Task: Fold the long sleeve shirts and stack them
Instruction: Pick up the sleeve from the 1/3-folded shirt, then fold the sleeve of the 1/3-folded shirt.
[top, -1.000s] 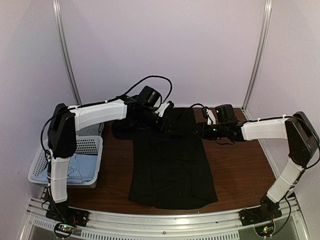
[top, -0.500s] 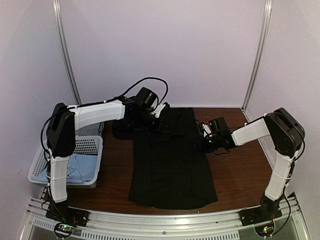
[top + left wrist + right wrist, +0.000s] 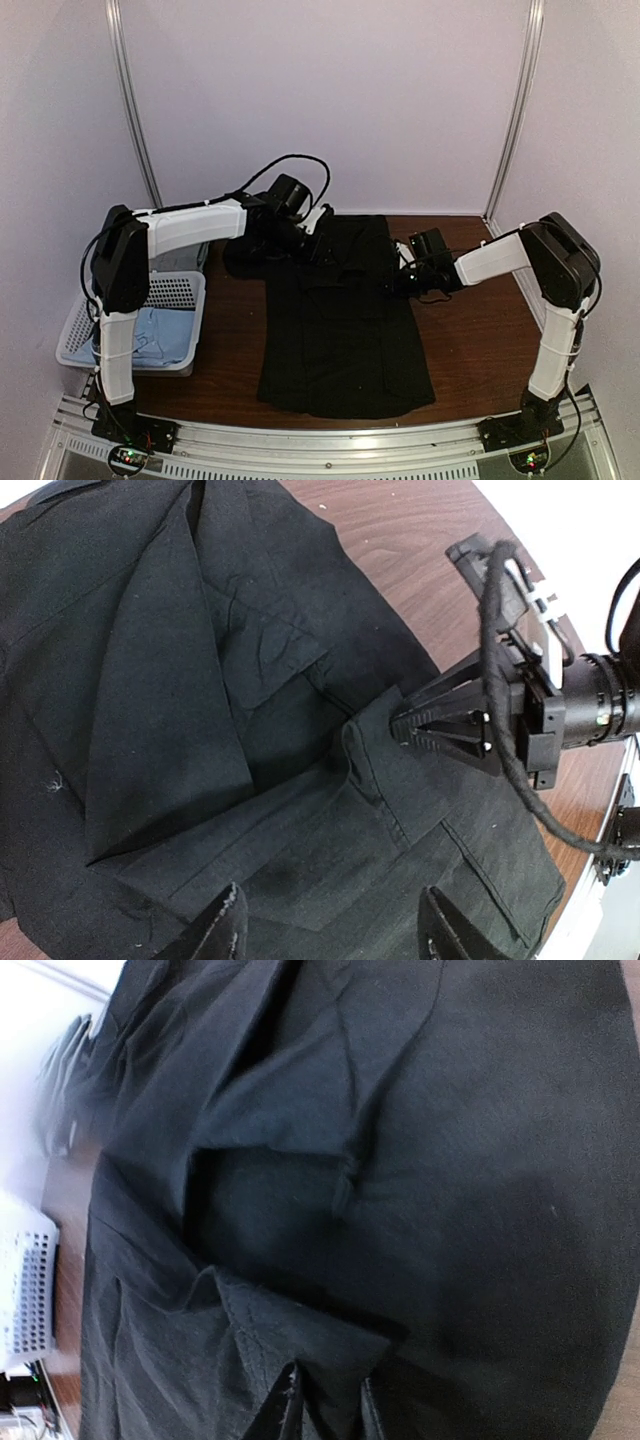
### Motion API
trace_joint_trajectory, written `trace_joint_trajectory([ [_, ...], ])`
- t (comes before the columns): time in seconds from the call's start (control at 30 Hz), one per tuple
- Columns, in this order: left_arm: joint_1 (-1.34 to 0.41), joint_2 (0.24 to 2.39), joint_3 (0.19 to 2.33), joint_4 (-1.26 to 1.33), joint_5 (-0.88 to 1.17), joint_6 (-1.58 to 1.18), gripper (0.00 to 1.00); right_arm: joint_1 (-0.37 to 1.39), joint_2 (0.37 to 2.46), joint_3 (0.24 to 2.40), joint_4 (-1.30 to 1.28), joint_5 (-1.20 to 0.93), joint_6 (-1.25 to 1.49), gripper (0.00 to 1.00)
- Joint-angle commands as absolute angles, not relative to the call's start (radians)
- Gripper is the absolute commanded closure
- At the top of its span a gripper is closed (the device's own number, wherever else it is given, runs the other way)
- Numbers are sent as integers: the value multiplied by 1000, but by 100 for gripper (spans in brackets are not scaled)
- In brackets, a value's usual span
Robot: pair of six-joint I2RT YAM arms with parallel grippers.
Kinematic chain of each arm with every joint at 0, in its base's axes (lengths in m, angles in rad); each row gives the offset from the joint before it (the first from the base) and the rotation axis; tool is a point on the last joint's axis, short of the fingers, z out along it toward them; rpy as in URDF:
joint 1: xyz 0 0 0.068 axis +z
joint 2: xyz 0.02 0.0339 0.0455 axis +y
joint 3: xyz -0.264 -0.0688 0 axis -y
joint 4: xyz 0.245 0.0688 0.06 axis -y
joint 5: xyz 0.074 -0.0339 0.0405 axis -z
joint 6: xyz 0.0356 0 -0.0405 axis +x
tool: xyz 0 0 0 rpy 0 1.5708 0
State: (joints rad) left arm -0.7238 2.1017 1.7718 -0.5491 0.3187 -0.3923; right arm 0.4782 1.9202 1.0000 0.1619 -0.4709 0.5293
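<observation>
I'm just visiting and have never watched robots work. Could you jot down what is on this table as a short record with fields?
table: brown wood
black shirt: laid out lengthwise mid-table, rumpled at the far end
left gripper: open, above the shirt's far end
right gripper: pinching a fold at the shirt's right edge
basket: white lattice, at the table's left side
light blue shirt: inside the basket

Left pincer [image 3: 335, 932] wide apart, pointing downward; right pincer [image 3: 328, 1402] low, level, almost closed.
</observation>
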Motion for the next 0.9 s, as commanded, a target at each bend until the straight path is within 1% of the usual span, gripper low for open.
trace_joint_trajectory([
  [0.0,-704,2044,1752,-514,306,-406,41,491,1888,1125,52,-426,467,98],
  [0.03,-699,2041,1746,-509,306,-408,41,491,1873,1152,18,-408,448,100],
  [0.2,-674,2016,1695,-469,311,-435,41,497,1788,1298,-155,-282,344,100],
  [0.33,-645,2000,1644,-412,355,-471,43,516,1734,1431,-261,-175,253,100],
  [0.53,-624,1994,1595,-346,415,-504,44,587,1697,1621,-328,-10,78,100],
  [0.7,-619,1994,1586,-337,429,-505,44,682,1709,1753,-381,145,-104,100],
  [0.87,-612,1992,1578,-334,435,-499,44,734,1702,1788,-432,291,-207,100],
])
